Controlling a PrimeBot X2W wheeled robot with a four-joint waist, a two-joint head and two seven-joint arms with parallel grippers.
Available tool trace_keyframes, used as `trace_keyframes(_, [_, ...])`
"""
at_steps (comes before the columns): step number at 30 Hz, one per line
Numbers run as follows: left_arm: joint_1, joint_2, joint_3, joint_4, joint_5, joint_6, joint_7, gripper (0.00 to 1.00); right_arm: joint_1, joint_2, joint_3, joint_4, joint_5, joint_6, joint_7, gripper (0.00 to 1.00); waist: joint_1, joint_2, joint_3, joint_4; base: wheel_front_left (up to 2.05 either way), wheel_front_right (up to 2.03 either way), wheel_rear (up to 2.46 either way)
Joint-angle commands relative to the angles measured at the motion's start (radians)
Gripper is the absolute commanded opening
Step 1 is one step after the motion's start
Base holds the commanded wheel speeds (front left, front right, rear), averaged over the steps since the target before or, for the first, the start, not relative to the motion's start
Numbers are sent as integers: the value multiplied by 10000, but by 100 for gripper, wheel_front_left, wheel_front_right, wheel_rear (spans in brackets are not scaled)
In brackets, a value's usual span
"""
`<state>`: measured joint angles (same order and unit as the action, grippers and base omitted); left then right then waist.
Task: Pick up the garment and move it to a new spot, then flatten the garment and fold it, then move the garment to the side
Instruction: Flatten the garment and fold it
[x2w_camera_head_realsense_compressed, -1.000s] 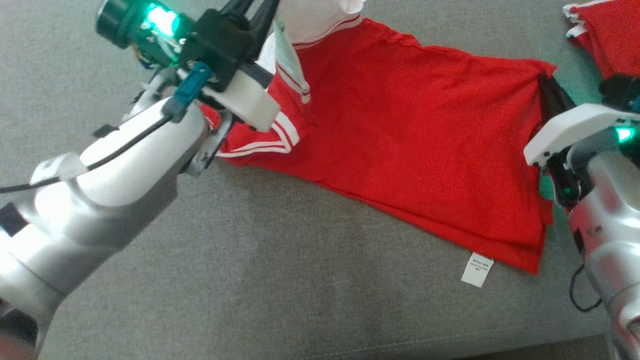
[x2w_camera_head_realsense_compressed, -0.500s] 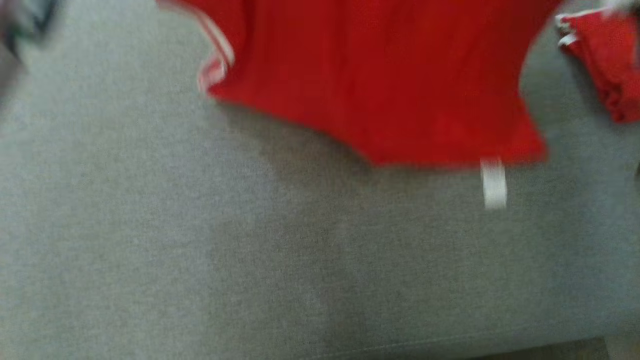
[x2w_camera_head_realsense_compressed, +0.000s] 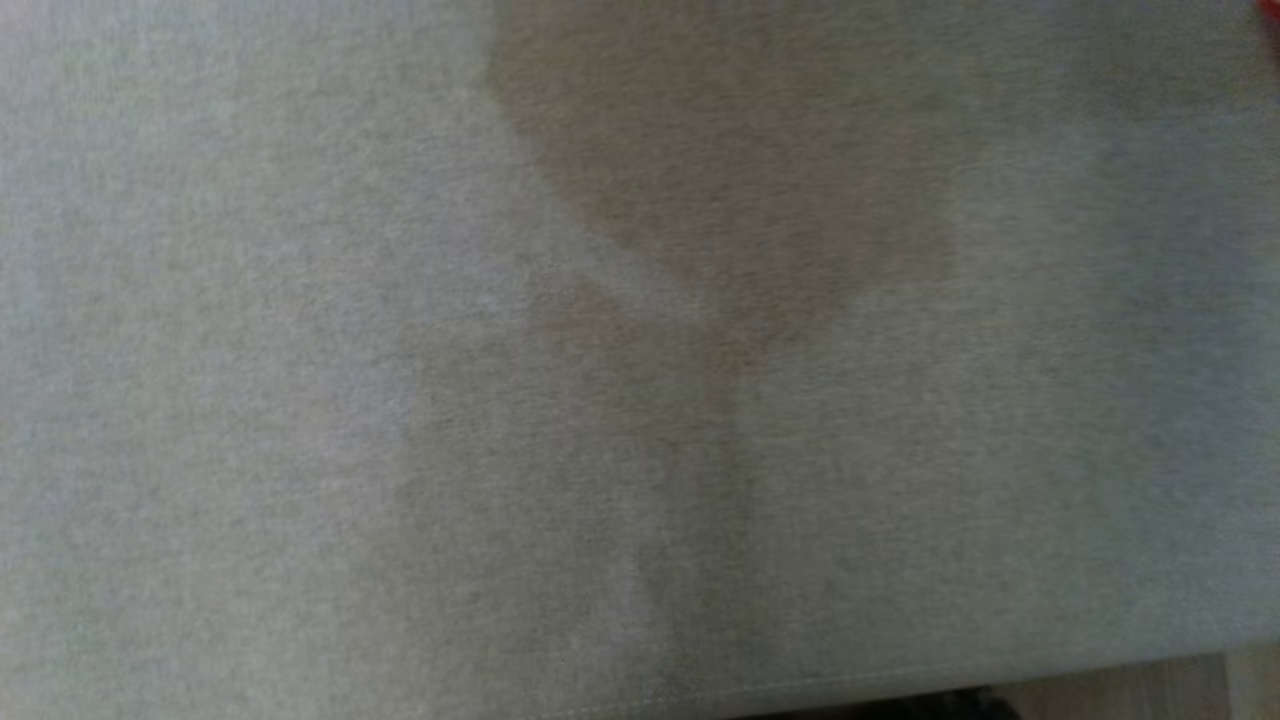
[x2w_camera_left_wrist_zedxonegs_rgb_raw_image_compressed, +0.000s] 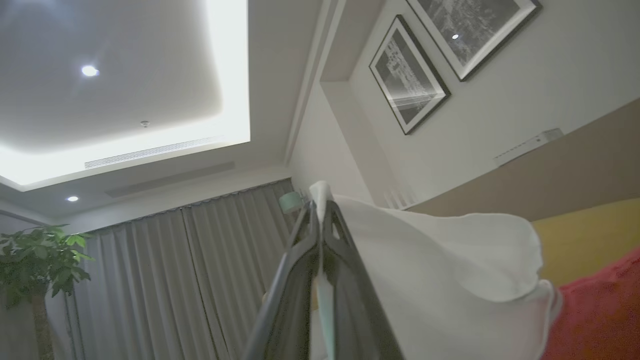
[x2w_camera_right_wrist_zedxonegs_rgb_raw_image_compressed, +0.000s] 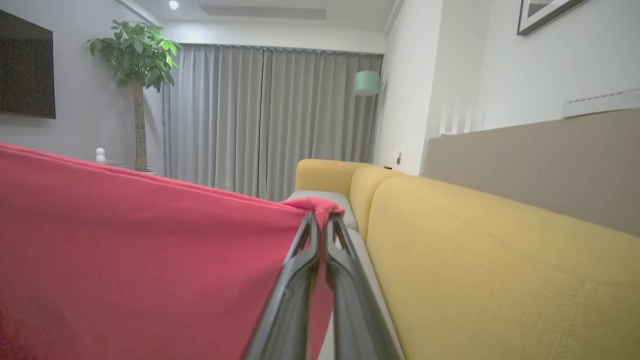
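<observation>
The garment is a red shirt with white trim. In the left wrist view my left gripper (x2w_camera_left_wrist_zedxonegs_rgb_raw_image_compressed: 319, 205) is shut on its white collar part (x2w_camera_left_wrist_zedxonegs_rgb_raw_image_compressed: 450, 265), with red cloth (x2w_camera_left_wrist_zedxonegs_rgb_raw_image_compressed: 605, 310) at the lower right, and the fingers point up toward the ceiling. In the right wrist view my right gripper (x2w_camera_right_wrist_zedxonegs_rgb_raw_image_compressed: 320, 217) is shut on a corner of the red garment (x2w_camera_right_wrist_zedxonegs_rgb_raw_image_compressed: 140, 260), which hangs stretched to the left of the fingers. In the head view a tiny red patch (x2w_camera_head_realsense_compressed: 1272, 20) shows at the top right corner and a shadow falls on the grey seat cushion (x2w_camera_head_realsense_compressed: 300, 400).
A yellow sofa backrest (x2w_camera_right_wrist_zedxonegs_rgb_raw_image_compressed: 475, 260) runs along the right of the right wrist view. Behind stand grey curtains (x2w_camera_right_wrist_zedxonegs_rgb_raw_image_compressed: 270, 115), a potted tree (x2w_camera_right_wrist_zedxonegs_rgb_raw_image_compressed: 135, 60) and a wall with framed pictures (x2w_camera_left_wrist_zedxonegs_rgb_raw_image_compressed: 407, 75). The cushion's front edge (x2w_camera_head_realsense_compressed: 900, 680) crosses the bottom of the head view.
The garment has been lifted off the cushion by both grippers and has left the head view upward, leaving its shadow. The arms have risen out of the head view too.
</observation>
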<state>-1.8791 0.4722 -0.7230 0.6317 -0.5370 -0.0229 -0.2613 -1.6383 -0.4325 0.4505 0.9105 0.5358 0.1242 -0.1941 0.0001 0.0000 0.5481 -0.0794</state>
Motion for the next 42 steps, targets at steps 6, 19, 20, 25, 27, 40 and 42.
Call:
trace_keyframes(6, [3484,869,771,-2269,728,-493,-3,0,1394,-557,889,-49,203,65,-56,0,-1,0,260,835,0,0,0])
trace_keyframes(19, [12324,1102,1163,-5268,1165,47,-4,0,7607,-1361,1016,-1063,1378,65,-649,0,-1,0,-1499,1123,0,0,0])
trace_keyframes(20, [12899,1167,1072,-5329,1300,101,-4,0,8119,-1352,959,-1221,1384,65,-660,0,-1,0,-1659,1075,0,0,0])
trace_keyframes(25, [15369,1132,949,-5744,1260,406,-4,0,10397,-1464,213,-2515,661,65,-672,0,-1,0,-2434,909,0,0,0])
trace_keyframes(27, [16257,1117,915,-5897,1062,487,-4,0,11414,-1503,-96,-3083,387,65,-673,0,-1,0,-2705,882,0,0,0])
trace_keyframes(40, [16742,1398,1067,-6373,812,202,115,0,14653,-1019,-2336,-5437,-80,65,-224,0,-1,0,-3142,975,0,0,0])
trace_keyframes(42, [16041,1269,1085,-6166,839,26,327,0,14340,-997,-2434,-5486,-88,65,39,0,-1,0,-2967,958,0,0,0])
